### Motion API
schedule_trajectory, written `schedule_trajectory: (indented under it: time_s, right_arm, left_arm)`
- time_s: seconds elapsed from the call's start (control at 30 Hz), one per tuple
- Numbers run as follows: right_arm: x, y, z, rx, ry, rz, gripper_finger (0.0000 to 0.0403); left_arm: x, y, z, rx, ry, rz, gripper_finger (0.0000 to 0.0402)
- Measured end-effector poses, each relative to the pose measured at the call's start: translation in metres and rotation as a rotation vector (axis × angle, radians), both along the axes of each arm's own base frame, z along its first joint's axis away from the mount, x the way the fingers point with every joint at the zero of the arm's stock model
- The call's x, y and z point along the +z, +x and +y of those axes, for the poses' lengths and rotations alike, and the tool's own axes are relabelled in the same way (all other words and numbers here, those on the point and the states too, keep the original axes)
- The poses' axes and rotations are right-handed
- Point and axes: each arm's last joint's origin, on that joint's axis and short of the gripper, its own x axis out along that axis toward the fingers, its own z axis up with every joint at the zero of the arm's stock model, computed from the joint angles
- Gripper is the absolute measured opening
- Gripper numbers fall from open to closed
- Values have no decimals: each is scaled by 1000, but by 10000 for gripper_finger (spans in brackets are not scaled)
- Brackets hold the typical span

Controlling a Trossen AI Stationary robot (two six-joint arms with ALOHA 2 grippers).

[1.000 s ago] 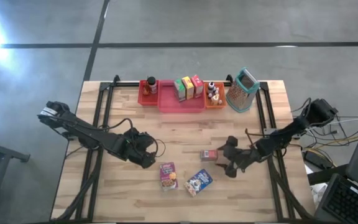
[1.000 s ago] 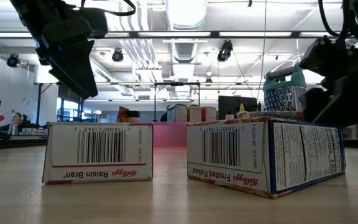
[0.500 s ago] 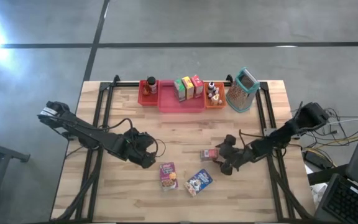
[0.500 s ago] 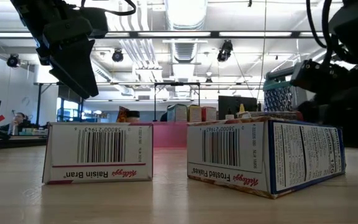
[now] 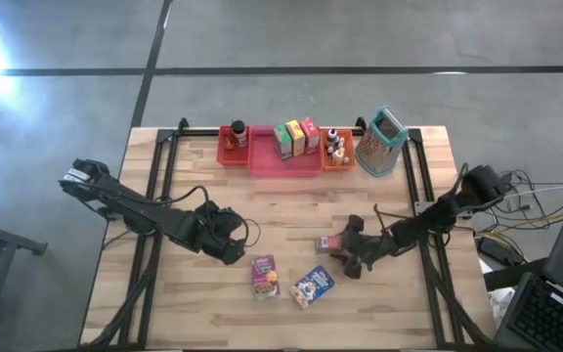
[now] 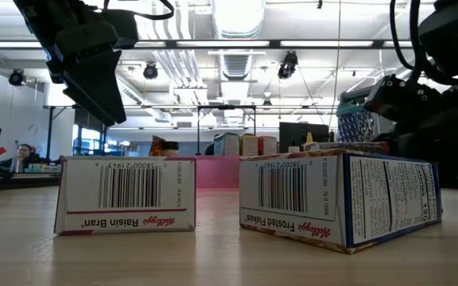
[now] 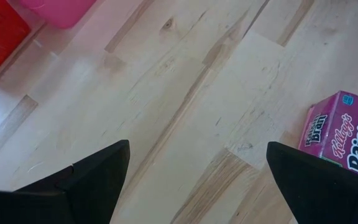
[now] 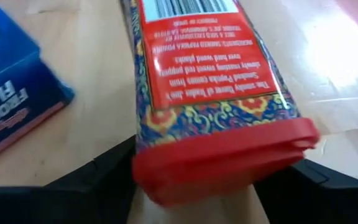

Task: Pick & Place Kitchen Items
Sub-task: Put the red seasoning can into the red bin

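Overhead and wrist views, wooden table [image 5: 291, 210]. My right gripper [image 5: 345, 252] lies low over the middle of the table, its two fingers set on either side of a smoked paprika tin [image 8: 213, 93] with a red cap and a patterned blue-and-red label. The tin lies on its side on the wood, its capped end between my fingers [image 8: 107, 168]; they flank the cap closely, but I cannot tell whether they press on it. In the high view the same tin [image 5: 328, 242] shows as a small red item just beside the gripper.

My left gripper [image 5: 231, 240] waits left of centre, raised off the table, fingers [image 7: 86, 177] spread wide and holding nothing.

A pink Raisin Bran box [image 5: 265, 275] lies flat just in front of the left gripper; in the low view it stands near the camera, barcode side on [image 6: 126, 205]. A blue Frosted Flakes box [image 5: 312, 286] lies beside it, apart from it, close to the paprika tin.

Along the far edge stand three bins in a row, touching: a red bin [image 5: 231, 154] with a dark-capped bottle [image 5: 238, 133], a pink bin [image 5: 286, 161] with three upright boxes, green [image 5: 283, 139], yellow [image 5: 296, 136] and red [image 5: 310, 133], and an orange bin [image 5: 338, 161] with several small bottles. A teal-topped box grater [image 5: 380, 143] stands just right of the orange bin.
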Motion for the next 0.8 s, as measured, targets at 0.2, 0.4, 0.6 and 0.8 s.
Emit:
schedule_trajectory:
  time_s: [0.2,0.4,0.6,0.8]
  right_arm:
    - [9,-2,1,49,44,0,224]
    - [28,5,5,51,9,101,225]
    - [75,24,6,24,-59,276,239]
    - [131,44,-1,34,10,433,221]
  left_arm:
    - [0,0,0,0,0,0,383]
    - [0,0,0,0,0,0,383]
    - [0,0,0,0,-1,-2,383]
    - [0,1,0,1,-3,-6,383]
